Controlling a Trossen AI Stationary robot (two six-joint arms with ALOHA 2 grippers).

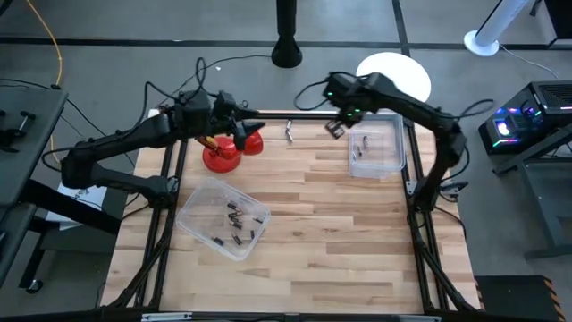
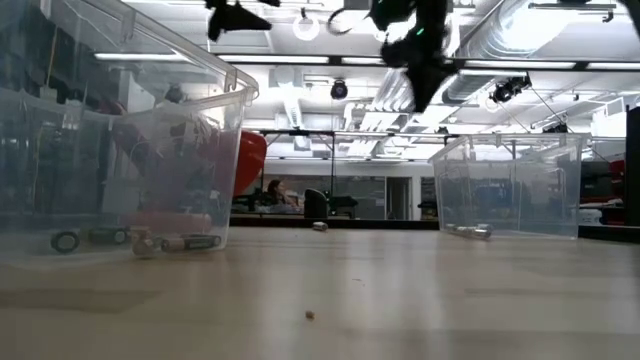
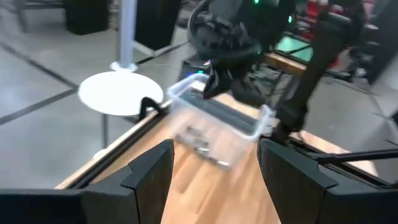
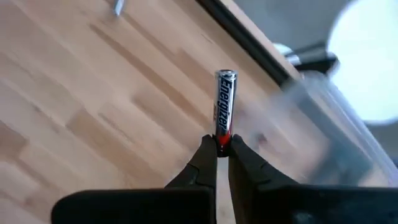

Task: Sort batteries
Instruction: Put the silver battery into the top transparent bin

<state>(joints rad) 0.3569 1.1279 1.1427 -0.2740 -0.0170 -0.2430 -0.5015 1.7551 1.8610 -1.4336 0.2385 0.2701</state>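
Observation:
My right gripper (image 1: 338,126) hovers above the table beside the far-left corner of the right clear bin (image 1: 376,148) and is shut on a silvery battery (image 4: 224,102). That bin holds a few silvery batteries (image 1: 361,146). The left clear bin (image 1: 223,217) holds several dark batteries (image 1: 236,217). Two batteries lie on the wood near the far edge. My left gripper (image 1: 247,125) hangs open and empty in the air over the red plunger-like tool (image 1: 224,153). My right gripper pinches the silvery battery by its red-banded end (image 4: 222,138) between the two fingertips (image 4: 208,152). The battery sticks straight out beyond the fingers, along their line. It is lifted clear of the table.
The red tool stands at the far left of the table, under my left arm. Black frame rails (image 1: 170,179) run along the table's sides. Bare wood (image 1: 340,250) lies between and in front of the bins. A person sits in the room beyond the table (image 2: 273,190).

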